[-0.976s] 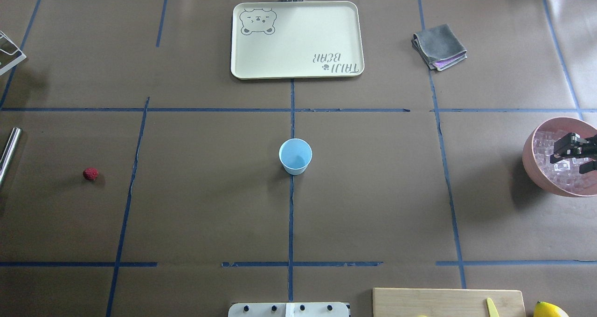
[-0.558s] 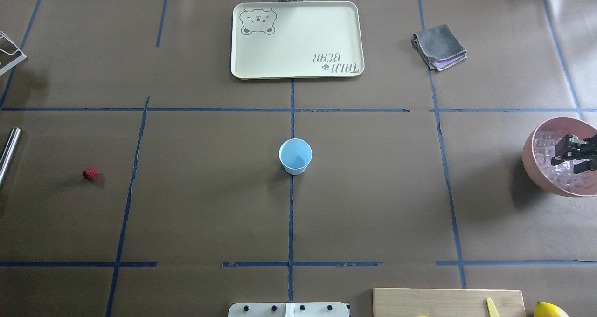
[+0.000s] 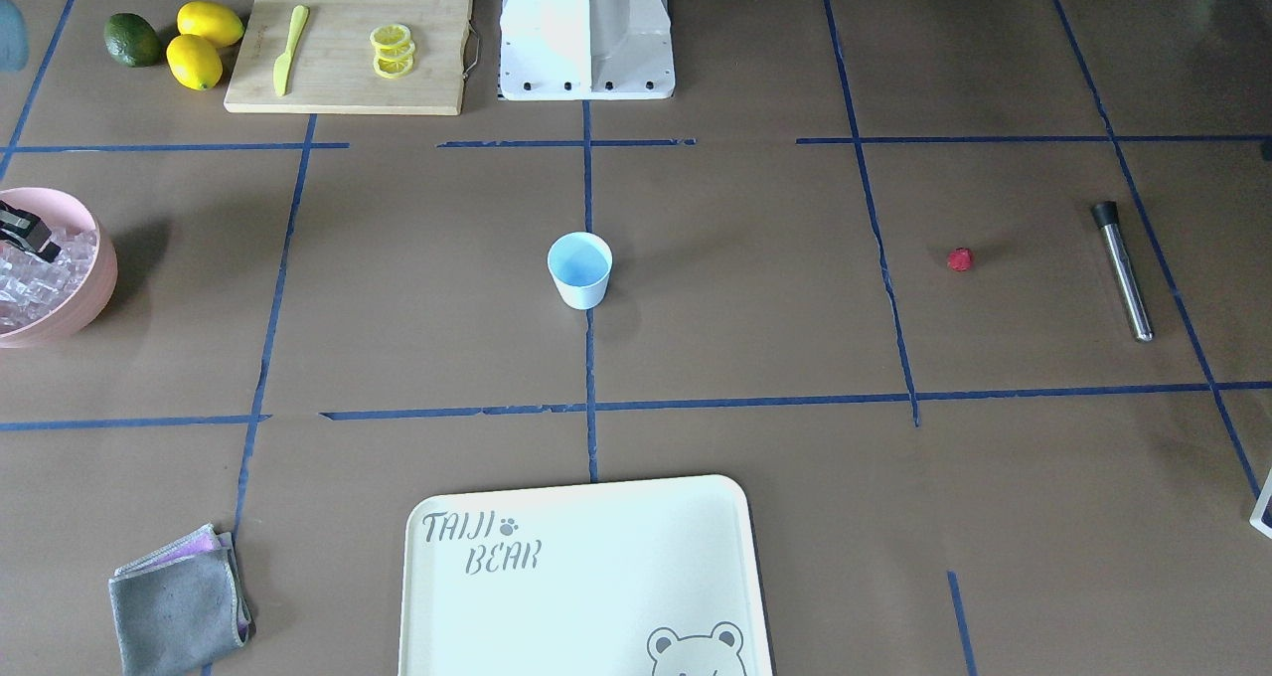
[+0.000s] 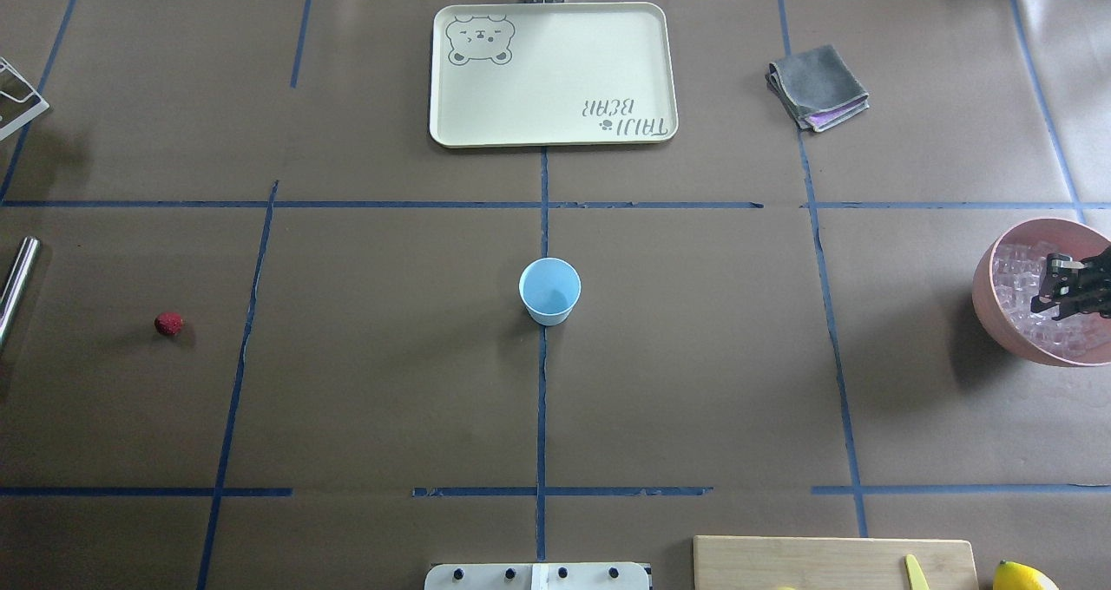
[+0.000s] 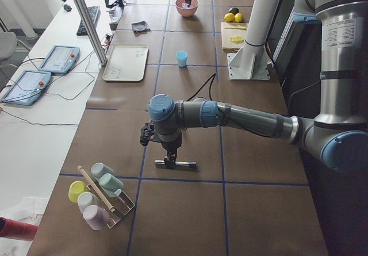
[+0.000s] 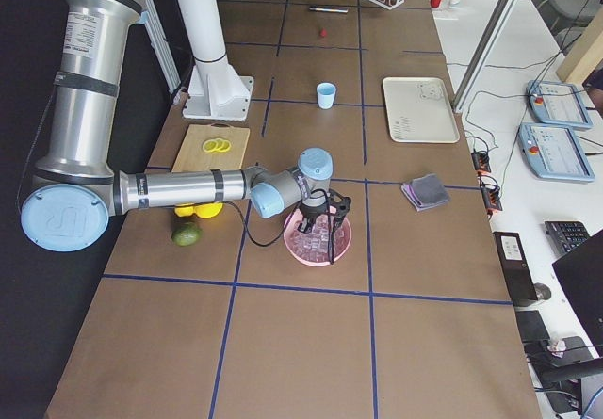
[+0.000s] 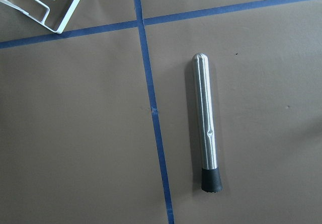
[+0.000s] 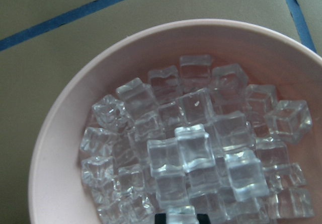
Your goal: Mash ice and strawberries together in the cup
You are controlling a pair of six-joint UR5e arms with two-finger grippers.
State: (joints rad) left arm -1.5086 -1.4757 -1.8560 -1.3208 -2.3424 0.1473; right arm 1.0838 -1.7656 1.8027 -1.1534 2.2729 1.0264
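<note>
A: Which step is it?
B: Fetching ice. The right gripper is low in the pink bowl at the bench's right end; it stands slightly open, most likely holding a cube.
A: And next?
B: Lift one cube, carry it left to the empty cup, mid-bench. The strawberry lies far left.

Lighting bright, even, diffuse from above. Brown surface mostly matte, some glare at the right end. Shadows soft-edged: broad smudge beside the pink bowl, fainter one by the cup. Far strip of the overhead view blown out white. Left wrist view sharp, highlight streak along the metal rod. Right wrist view: ice crisp, small glints; bottom edge dark and blurred.
</note>
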